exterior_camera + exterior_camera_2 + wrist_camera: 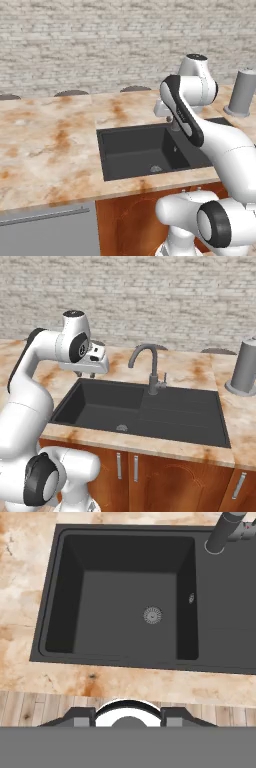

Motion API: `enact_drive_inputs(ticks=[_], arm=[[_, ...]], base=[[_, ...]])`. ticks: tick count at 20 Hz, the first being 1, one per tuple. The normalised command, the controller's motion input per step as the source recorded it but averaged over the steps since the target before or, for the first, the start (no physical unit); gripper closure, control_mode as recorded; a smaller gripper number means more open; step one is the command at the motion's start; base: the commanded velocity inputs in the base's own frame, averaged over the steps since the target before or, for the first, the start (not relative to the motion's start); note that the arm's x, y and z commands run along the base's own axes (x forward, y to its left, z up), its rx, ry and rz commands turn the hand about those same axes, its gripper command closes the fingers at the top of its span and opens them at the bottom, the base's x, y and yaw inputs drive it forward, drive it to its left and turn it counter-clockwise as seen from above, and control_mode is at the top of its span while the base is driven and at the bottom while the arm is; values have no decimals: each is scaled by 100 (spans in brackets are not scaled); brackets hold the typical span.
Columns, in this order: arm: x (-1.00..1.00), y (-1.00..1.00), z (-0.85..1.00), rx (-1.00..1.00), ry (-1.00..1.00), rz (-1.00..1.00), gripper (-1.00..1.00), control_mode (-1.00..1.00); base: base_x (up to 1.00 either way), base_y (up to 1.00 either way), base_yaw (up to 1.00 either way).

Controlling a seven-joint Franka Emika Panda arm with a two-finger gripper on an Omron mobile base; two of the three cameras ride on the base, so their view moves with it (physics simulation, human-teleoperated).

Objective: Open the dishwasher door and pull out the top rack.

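The dishwasher door [47,232] is sitting shut under the front edge of the marbled counter [45,145], near its left end. A black sink [145,150] is lying mid-counter, and a grey canister [243,92] is standing at the right back corner.

A kitchen, rendered rather than filmed. A marbled orange-and-cream stone counter [45,145] holds a matte black rectangular sink [130,602] with a drain and a dark grey curved faucet [150,368]. Reddish-brown wooden cabinet doors [165,476] sit below (short metal handles), beside a grey metallic dishwasher door [47,232]. A pale brick wall [165,296] runs behind.
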Motion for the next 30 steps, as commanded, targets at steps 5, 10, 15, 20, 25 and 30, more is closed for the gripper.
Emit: enact_drive_inputs(ticks=[5,10,15,20,25,30], arm=[[0,0,0,0,0,0,-100,100],[0,0,0,0,0,0,-100,100],[0,0,0,0,0,0,-100,100],[0,0,0,0,0,0,-100,100],[0,0,0,0,0,0,-100,100],[0,0,0,0,0,0,-100,100]], base=[[0,-1,-1],[-31,0,17],[-61,0,45],[-29,0,51],[3,-3,56],[1,-15,55]])
